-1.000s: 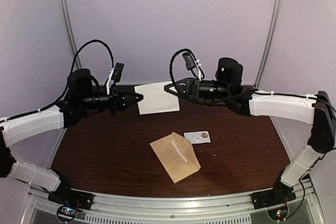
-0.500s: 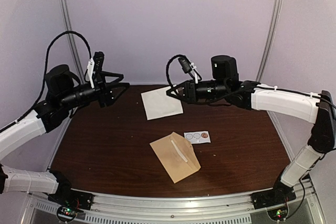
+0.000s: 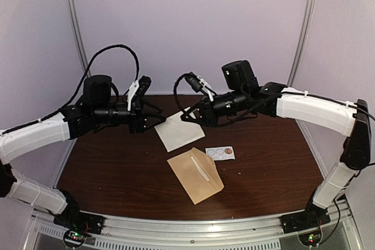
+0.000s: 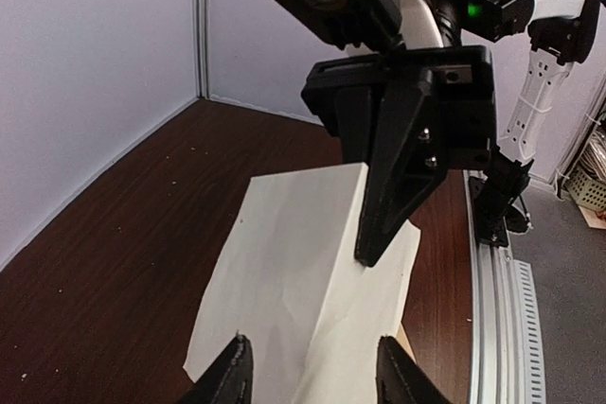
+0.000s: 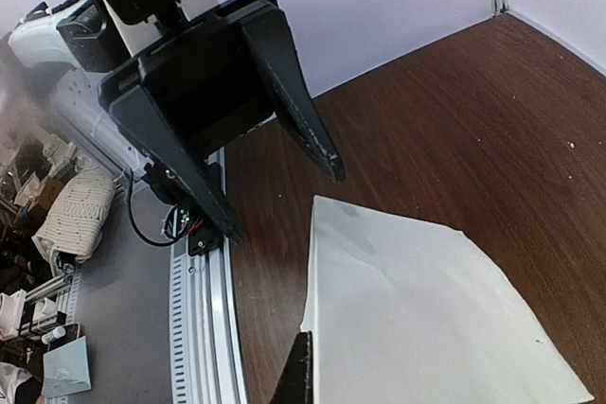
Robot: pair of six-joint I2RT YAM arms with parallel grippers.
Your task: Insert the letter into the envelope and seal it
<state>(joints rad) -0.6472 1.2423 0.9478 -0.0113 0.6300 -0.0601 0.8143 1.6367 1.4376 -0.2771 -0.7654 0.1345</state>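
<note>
Pale purple walls [image 3: 234,21] on three sides; dark wood table [image 3: 111,168] beneath.

Letter [image 3: 177,134]: white sheet, creased, held clear of table at back-centre, tilted, between both grippers.

Envelope [image 3: 196,177]: tan, flat on table nr front-centre, pale strip showing on top, apart from letter, untouched.

Sticker card [image 3: 220,153]: on table just beside envelope's far edge.

R gripper [image 3: 187,115]: clamped on letter's R edge, sole support.

L gripper [image 3: 158,120]: jaws part-open, letter's L edge just ahead of its fingertips [image 4: 234,377], nothing gripped.

Change: a sec ago L was pinching that edge along w/ R. It let go, swung out to L, and has now come back in.

Assessment: re-grip in progress, prob. to get a better hold before insertion. Letter not yet in envelope; sealing not begun.
</note>
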